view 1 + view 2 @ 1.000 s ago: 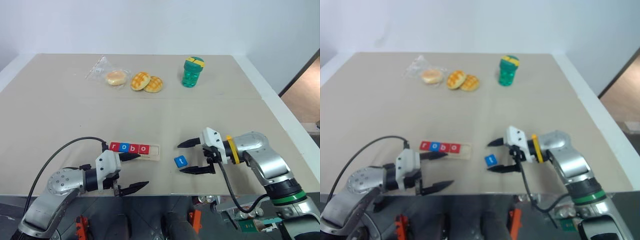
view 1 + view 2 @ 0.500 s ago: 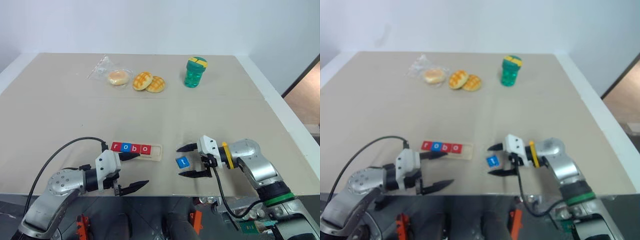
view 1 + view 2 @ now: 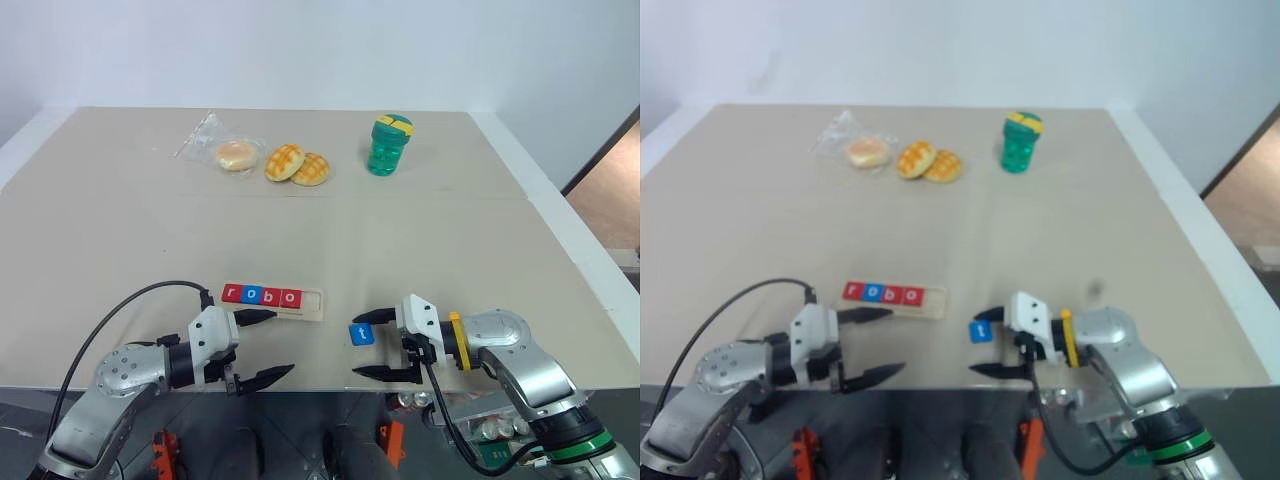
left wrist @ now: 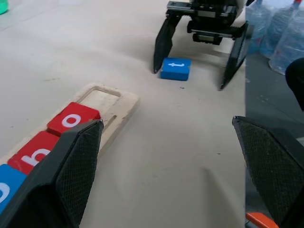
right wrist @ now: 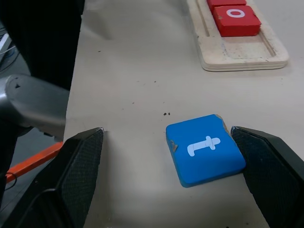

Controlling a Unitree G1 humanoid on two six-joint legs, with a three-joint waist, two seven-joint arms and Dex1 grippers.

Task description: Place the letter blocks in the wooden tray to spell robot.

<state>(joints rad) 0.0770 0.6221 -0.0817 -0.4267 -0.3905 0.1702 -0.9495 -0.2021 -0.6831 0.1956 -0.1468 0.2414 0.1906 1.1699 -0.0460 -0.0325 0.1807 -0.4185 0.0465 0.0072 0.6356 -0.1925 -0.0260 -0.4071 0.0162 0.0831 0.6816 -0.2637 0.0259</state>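
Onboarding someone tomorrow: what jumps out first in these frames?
The blue t block lies loose on the table between the open fingers of the right gripper, near the front edge. Left of it, the wooden tray already reads r-o-b-o, its right end slot empty.

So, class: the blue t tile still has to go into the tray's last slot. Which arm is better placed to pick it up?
Right. The right gripper is open around the t tile, one finger beside it. The left gripper, also open, sits by the wooden tray.
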